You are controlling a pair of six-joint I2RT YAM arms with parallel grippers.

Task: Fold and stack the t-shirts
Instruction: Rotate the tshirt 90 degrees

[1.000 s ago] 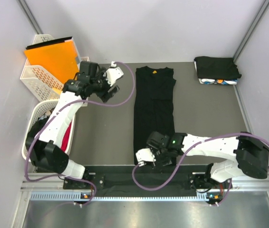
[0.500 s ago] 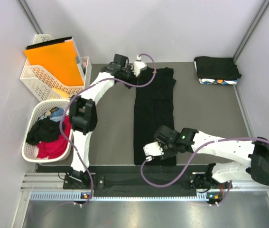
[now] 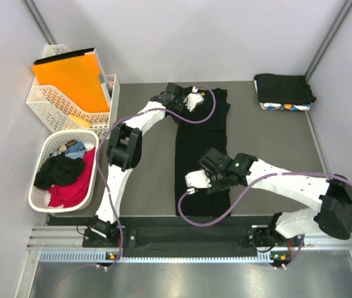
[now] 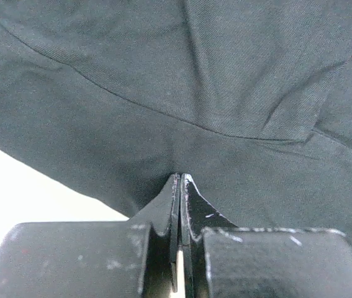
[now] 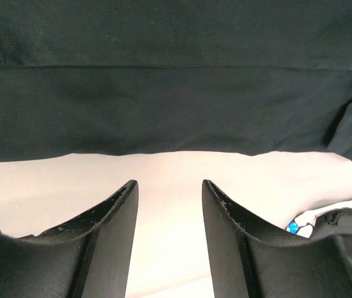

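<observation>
We record: black t-shirt (image 3: 202, 143), flat, centre of tabletop (image 3: 144, 161). Left end effector (image 4: 180, 179) clenched on its upper edge; right end effector (image 5: 166, 183) released over lower hem. Folded stack (image 3: 284, 91) upper right; clothes basket (image 3: 39, 200), orange folder (image 3: 70, 74) left.

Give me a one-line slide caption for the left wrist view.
Left gripper, fingers shut together, tips against the black t-shirt.

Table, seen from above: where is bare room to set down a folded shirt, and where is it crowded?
Widest bare patch: between the black shirt and the folded stack, right side. A narrower strip lies between that shirt and the baskets, crossed by the left arm. Crowded: left edge.
</observation>
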